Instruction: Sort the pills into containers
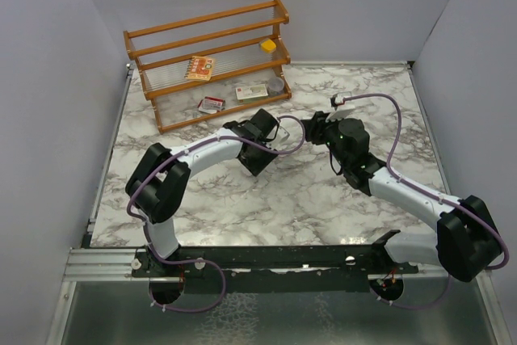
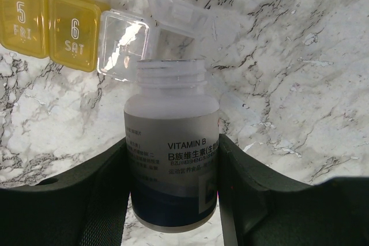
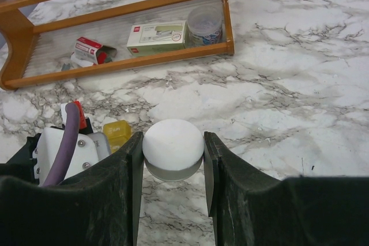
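My left gripper (image 2: 173, 145) is shut on an uncapped white bottle (image 2: 172, 93) labelled Vitamin B, held by its body with the threaded neck pointing away. Just past its mouth lies a yellow weekly pill organiser (image 2: 49, 24) with one clear lid (image 2: 124, 44) flipped open. My right gripper (image 3: 173, 155) is shut on the bottle's round white cap (image 3: 173, 142), held above the marble. The left gripper points down mid-table, and the right points sideways toward it. No pills show in any view.
A wooden rack (image 1: 210, 62) stands at the back left, holding a yellow cube (image 1: 267, 44), flat printed boxes (image 1: 251, 92) and a round clear plastic tub. The organiser's yellow end (image 3: 117, 132) shows beside the left wrist housing (image 3: 69, 154).
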Robot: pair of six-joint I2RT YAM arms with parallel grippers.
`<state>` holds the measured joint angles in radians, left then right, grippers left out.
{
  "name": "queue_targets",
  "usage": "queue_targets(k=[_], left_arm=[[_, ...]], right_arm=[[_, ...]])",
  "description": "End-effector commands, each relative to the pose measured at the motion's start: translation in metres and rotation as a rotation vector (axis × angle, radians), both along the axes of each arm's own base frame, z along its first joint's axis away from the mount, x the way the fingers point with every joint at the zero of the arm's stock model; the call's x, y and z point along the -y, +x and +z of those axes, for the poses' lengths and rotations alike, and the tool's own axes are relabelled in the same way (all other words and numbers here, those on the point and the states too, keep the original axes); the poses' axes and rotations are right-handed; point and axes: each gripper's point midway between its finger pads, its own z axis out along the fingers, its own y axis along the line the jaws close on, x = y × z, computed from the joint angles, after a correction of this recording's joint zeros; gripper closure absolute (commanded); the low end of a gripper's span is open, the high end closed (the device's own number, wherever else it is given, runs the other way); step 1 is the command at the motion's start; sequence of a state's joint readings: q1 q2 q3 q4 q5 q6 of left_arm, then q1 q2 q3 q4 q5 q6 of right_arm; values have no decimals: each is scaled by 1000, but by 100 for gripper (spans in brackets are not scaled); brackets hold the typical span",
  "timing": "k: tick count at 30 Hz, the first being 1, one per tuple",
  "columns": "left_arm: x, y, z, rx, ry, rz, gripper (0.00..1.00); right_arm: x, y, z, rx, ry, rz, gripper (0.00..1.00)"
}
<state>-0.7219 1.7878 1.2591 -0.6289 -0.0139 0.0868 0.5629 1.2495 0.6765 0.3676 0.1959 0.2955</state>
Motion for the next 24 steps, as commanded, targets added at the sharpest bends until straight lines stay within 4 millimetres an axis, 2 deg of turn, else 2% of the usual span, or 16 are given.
queue_targets(k=[1,24], left_arm=[[-3,3,3,4,42,-15,100],[-2,3,12,0,80,-55,100]], right_arm=[[2,-2,11,35,25,-5,99],[0,-1,6,24,24,2,99]])
